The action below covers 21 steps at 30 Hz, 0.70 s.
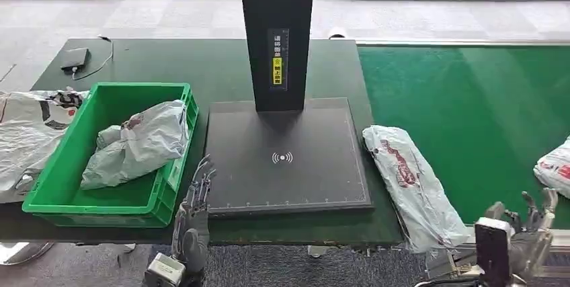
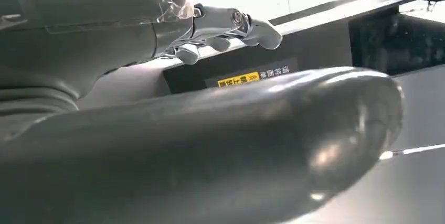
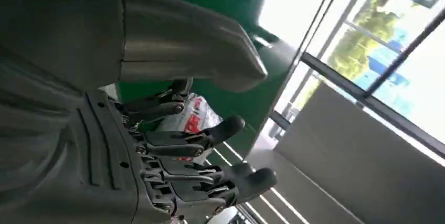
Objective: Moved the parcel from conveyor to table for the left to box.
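Now parcel point(image 1: 413, 186) lies on worktop point(image 1: 201, 65) edge beside scanner pad point(image 1: 288, 156) (wireless symbol printed), red print unreadable. Yellow label on black post point(image 1: 277, 31). Left robot hand point(image 1: 193, 210), right robot hand point(image 1: 531, 230): fingers apart, empty.

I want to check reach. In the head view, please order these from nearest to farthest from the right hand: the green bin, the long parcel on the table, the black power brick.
1. Long parcel, just left of the right hand.
2. Green bin, across the table.
3. Black power brick, far left corner.
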{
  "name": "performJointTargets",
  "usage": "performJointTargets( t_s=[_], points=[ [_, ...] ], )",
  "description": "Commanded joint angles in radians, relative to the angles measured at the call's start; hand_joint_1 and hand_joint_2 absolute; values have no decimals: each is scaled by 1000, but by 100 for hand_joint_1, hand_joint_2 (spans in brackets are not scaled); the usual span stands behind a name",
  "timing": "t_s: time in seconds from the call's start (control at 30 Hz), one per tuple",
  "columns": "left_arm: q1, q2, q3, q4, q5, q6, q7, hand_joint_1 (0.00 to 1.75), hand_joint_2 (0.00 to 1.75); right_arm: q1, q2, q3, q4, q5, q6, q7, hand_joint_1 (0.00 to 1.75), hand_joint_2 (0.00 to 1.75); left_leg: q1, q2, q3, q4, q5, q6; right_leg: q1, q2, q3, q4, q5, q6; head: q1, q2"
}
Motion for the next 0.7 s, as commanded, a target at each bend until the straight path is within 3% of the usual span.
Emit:
performJointTargets(
  t_s=[0.03, 0.13, 0.3, 0.7],
  points=[
    [-40, 22, -4, 94, -29, 13, 36, 0, 0, -194, -33, -76, 582, 169, 27, 61, 0, 175, 2, 1, 4, -3, 1, 0, 2, 1, 5, -5, 2, -1, 0, 0],
    [-49, 30, -12, 109, -18, 35, 39, 0, 0, -184, -11, -62, 555, 184, -17, 7, 0, 175, 1, 1, 3, -3, 1, -1, 1, 1, 3, -4, 2, -2, 0, 0],
    [-52, 39, -27, 119, 0, 50, 34, 0, 0, -160, -4, -52, 454, 173, 26, 12, 0, 175, 0, 0, 3, -4, 1, -1, 1, 0, 2, -3, 0, -3, 0, 0],
    [-46, 42, -36, 104, 12, 78, 38, 0, 0, -250, -34, -28, 598, 150, 50, 19, 0, 175, 0, 1, 1, -2, 0, -1, 1, 1, 0, -2, 1, -2, 0, 0]
  ],
)
